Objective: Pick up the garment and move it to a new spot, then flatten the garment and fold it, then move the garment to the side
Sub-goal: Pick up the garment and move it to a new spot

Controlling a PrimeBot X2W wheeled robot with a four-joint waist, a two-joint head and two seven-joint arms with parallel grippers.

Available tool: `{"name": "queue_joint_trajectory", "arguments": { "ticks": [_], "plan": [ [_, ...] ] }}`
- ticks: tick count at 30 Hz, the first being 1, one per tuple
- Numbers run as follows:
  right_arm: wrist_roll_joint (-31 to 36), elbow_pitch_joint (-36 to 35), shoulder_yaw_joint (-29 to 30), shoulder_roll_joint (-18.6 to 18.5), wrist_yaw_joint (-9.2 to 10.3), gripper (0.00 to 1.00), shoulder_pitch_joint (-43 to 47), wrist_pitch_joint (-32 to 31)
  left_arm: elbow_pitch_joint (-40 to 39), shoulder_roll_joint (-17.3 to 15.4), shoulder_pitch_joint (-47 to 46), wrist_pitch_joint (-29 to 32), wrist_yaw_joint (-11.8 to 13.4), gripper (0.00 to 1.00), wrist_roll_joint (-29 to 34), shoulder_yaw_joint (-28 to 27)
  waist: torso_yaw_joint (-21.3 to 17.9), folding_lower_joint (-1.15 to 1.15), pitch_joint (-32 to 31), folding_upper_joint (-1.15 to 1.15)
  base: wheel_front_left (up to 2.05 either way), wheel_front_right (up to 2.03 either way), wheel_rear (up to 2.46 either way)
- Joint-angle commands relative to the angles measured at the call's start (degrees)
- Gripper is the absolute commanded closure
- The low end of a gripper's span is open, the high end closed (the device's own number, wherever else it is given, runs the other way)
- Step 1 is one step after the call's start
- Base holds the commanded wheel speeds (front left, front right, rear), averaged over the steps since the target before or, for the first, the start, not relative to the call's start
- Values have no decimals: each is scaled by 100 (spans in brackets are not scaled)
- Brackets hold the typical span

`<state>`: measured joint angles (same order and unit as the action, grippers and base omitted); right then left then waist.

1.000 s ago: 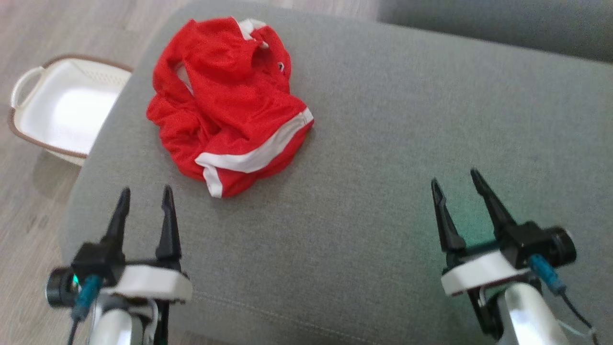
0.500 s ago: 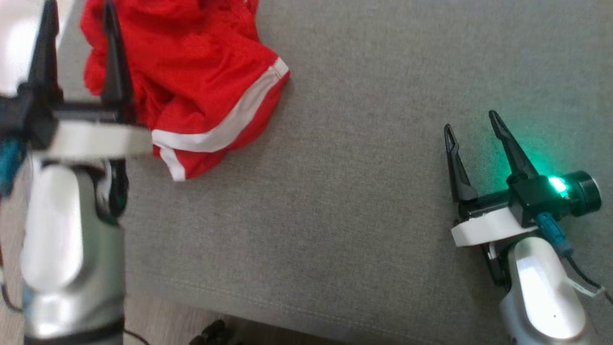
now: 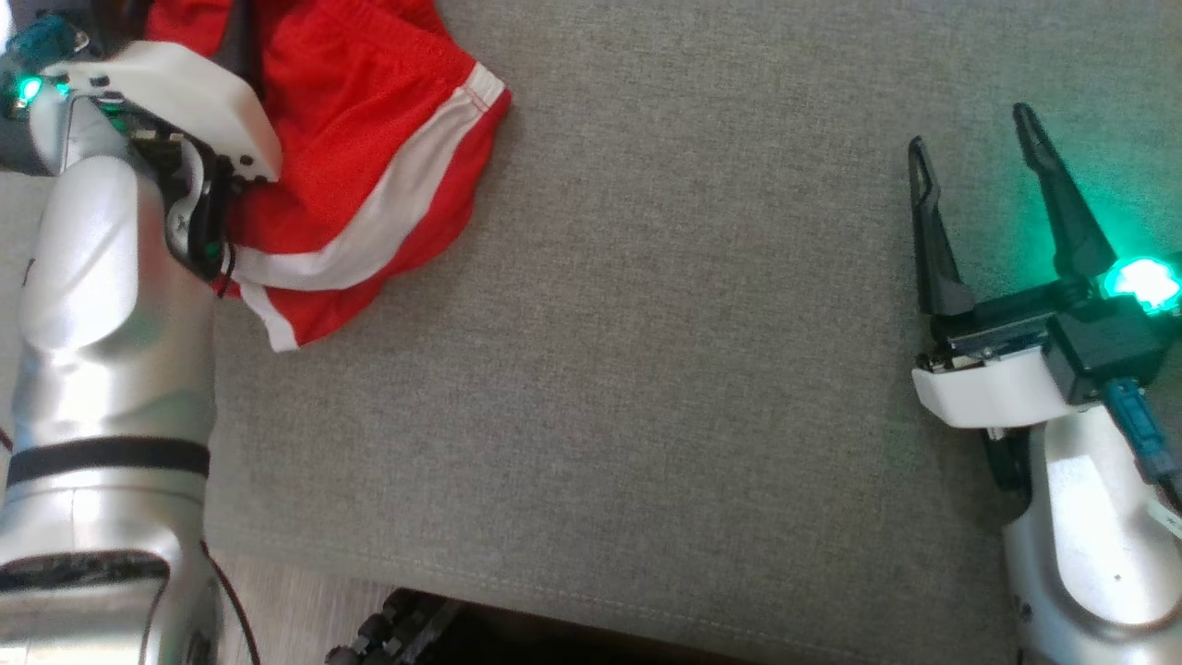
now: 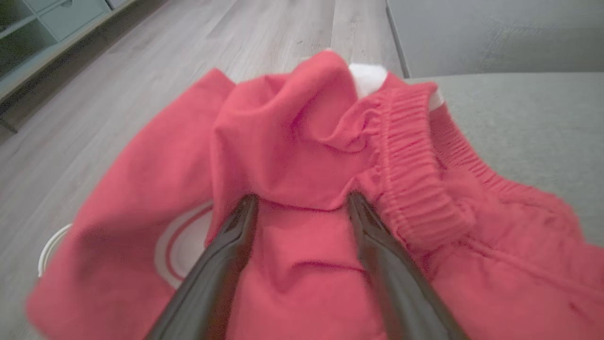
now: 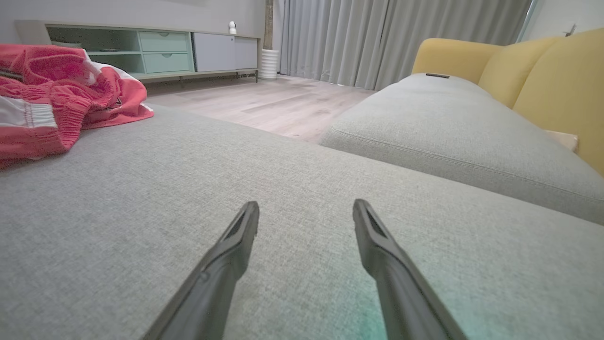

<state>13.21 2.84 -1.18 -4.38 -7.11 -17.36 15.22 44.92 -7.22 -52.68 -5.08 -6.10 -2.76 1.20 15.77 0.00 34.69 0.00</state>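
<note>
One red garment (image 3: 369,157) lies bunched up near the left edge of the grey cushion (image 3: 646,369), its white stripe (image 3: 369,220) facing the middle. The left gripper (image 4: 302,198) sits right on top of it, jaws spread wide, one tip on each side of a raised fold (image 4: 292,156). I think they are set that way so they can pinch the fold and lift it. Nothing is pinched yet. The right gripper (image 3: 968,126) hovers low over bare cushion, well apart from the garment, jaws spread too and holding nothing, likely waiting its turn.
</note>
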Motion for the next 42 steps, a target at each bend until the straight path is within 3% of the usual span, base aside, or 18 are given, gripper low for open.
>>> {"name": "queue_joint_trajectory", "arguments": {
  "ticks": [1, 4, 5, 6, 15, 26, 32, 42],
  "plan": [
    [57, 68, 16, -88, -37, 0, -25, -22, 29, -326, -141, 44, 4, 0, -45, -115, -26, 0, 45, 0, 0, 0, 0],
    [75, -61, 37, -88, -37, 0, -51, -22, 412, -346, -289, -75, 36, 0, -33, -77, -65, 0, 56, 0, 0, 0, 0],
    [76, -99, 46, -84, -37, 0, -58, -22, 503, -359, -318, -160, 42, 9, -13, -51, -79, 0, 46, 0, 0, 0, 0],
    [74, -122, 52, -79, -37, 0, -57, -22, 577, -372, -347, -277, 61, 100, 7, -29, -90, 0, 32, 0, 0, 0, 0],
    [15, -64, 44, 9, -37, 0, 73, -22, 480, -499, -364, -951, 246, 100, 63, 21, -194, 0, -411, 0, 0, 0, 0],
    [-307, 105, -35, 144, -37, 0, 445, -22, -1592, -794, 500, -989, 164, 100, 22, 57, -580, 0, -1683, 0, 0, 0, 0],
    [-749, 140, -198, 148, -37, 0, 659, -22, -2564, -885, 807, -612, -7, 100, -124, 291, -997, 0, -2288, 0, 0, 0, 0],
    [-1155, 74, -353, 149, -37, 0, 869, -22, -3847, -732, 834, 168, -117, 100, -635, 986, -2014, 0, -2756, 0, 0, 0, 0]
  ]
}}
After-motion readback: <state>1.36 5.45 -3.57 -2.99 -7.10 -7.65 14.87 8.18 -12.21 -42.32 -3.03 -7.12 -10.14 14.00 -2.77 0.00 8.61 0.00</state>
